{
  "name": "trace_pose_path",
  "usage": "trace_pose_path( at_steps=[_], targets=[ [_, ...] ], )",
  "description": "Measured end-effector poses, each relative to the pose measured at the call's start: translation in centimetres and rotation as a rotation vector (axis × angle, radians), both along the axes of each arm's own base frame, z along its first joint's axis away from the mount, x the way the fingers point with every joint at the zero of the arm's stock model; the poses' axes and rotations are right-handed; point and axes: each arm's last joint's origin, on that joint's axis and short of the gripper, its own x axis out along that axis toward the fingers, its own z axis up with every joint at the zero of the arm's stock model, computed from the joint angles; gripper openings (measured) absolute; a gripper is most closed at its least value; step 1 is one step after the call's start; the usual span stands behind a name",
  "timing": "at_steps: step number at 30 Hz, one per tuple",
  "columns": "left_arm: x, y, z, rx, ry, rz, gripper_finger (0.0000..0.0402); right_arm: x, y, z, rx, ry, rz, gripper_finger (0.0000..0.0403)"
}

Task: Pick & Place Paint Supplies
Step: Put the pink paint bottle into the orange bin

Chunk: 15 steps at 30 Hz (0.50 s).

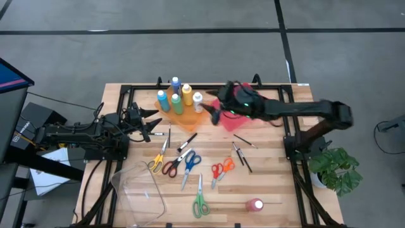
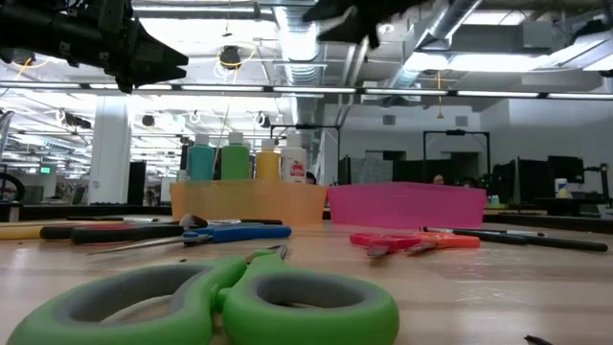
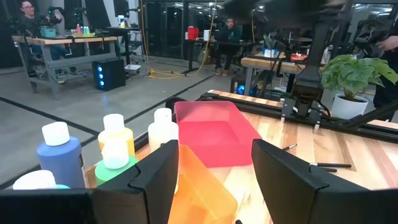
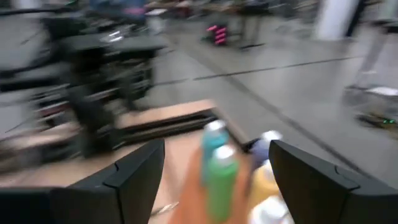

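Observation:
Several paint bottles, among them a blue one (image 1: 162,99), a green one (image 1: 176,103) and a white one (image 1: 197,99), stand upright in an orange tray (image 1: 190,119) at the table's far side. A pink bottle (image 1: 255,204) lies on its side near the front edge. Several scissors, such as the green pair (image 1: 200,202) and the orange pair (image 1: 221,168), and thin brushes (image 1: 243,156) lie flat on the wood. My right gripper (image 1: 214,106) hangs open high above the gap between the orange tray and the red tray (image 1: 243,121), holding nothing. My left gripper (image 1: 150,121) waits open at the left, level, pointing at the trays.
A clear plastic tray (image 1: 139,190) sits at the front left corner. A potted plant (image 1: 335,168) stands off the right edge. Black frame rails (image 1: 278,85) run along the table's far and side edges. Bare wood shows between the scissors and the red tray.

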Motion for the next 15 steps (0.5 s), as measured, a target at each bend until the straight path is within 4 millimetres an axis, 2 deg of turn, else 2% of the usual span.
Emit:
trace_pose_path(
  at_steps=[3,6,10,15],
  targets=[
    [0.0,0.0,0.0,0.0,-0.001,0.0,0.02,-2.5,2.8,1.7,0.008,0.05,0.076,0.0286],
    [0.0,0.0,0.0,0.0,-0.001,0.0,0.02,-4.6,5.3,2.3,0.045,0.119,0.133,0.0286],
    [0.0,0.0,0.0,0.0,-0.001,0.0,0.02,-6.9,9.3,1.9,0.058,0.203,0.258,0.0282],
    [0.0,0.0,0.0,0.0,-0.002,0.0,0.02,-9.4,14.2,0.5,0.177,0.202,0.376,0.0281]
  ],
)
